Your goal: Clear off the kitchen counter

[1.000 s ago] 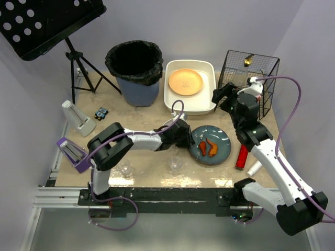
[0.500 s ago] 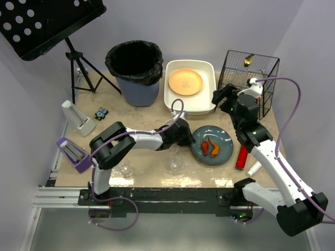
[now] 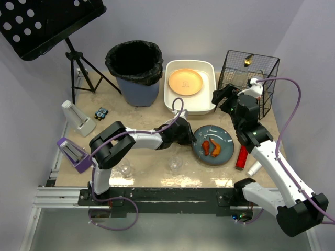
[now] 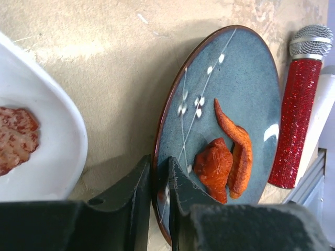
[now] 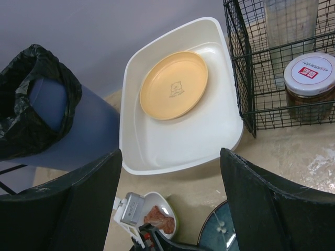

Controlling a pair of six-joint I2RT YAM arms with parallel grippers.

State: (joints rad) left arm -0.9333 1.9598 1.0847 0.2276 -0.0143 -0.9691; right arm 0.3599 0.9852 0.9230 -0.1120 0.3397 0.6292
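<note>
On the beige mottled kitchen counter lies a blue-grey plate holding two orange-red food pieces. My left gripper is shut on the plate's near-left rim. In the left wrist view the two dark fingers pinch that rim, one outside and one inside the plate, close to the food. My right gripper hangs open above the counter between the white tub and the wire basket. Nothing is between its fingers.
A white tub holds an orange plate. A black wire basket with a jar stands at back right, a lined bin at back. A red microphone, white tube, two glasses, and a small white dish of meat lie around.
The left gripper has closed on the plate's rim, and the plate has shifted slightly to the right. The right arm has not moved.
</note>
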